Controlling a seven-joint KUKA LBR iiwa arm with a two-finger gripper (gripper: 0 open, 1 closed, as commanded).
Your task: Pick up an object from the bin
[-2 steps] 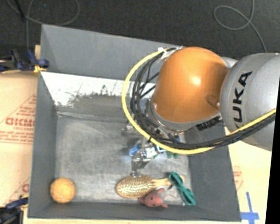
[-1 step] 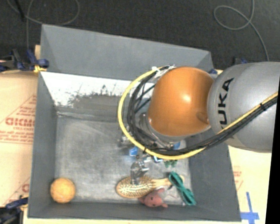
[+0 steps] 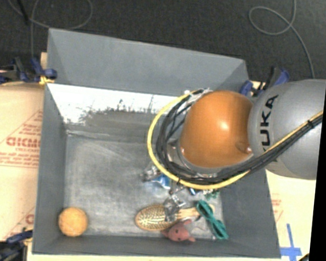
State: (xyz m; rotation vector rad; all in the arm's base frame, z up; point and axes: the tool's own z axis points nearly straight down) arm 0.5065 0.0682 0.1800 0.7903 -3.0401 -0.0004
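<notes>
Golden oval object, its top dotted like a brush head or a strainer, is lying on the floor of the bin near the front wall, somewhat right of the middle, with a paler narrow end pointing right. The gripper is hanging just above that right end, beneath the orange wrist cover and the loops of black and yellow cable. These are hiding most of it, so I cannot tell whether the claw is open or closed. 1 small pink toy figure is lying just in front of the golden object's right end, touching it or very nearly so. 1 teal-green strip-shaped piece is lying slantwise just right of the gripper. Something blue and white is peeking out from under the cables, just behind the gripper. 1 orange-tan ball is sitting well apart from all of these, in the front left corner of the bin.
</notes>
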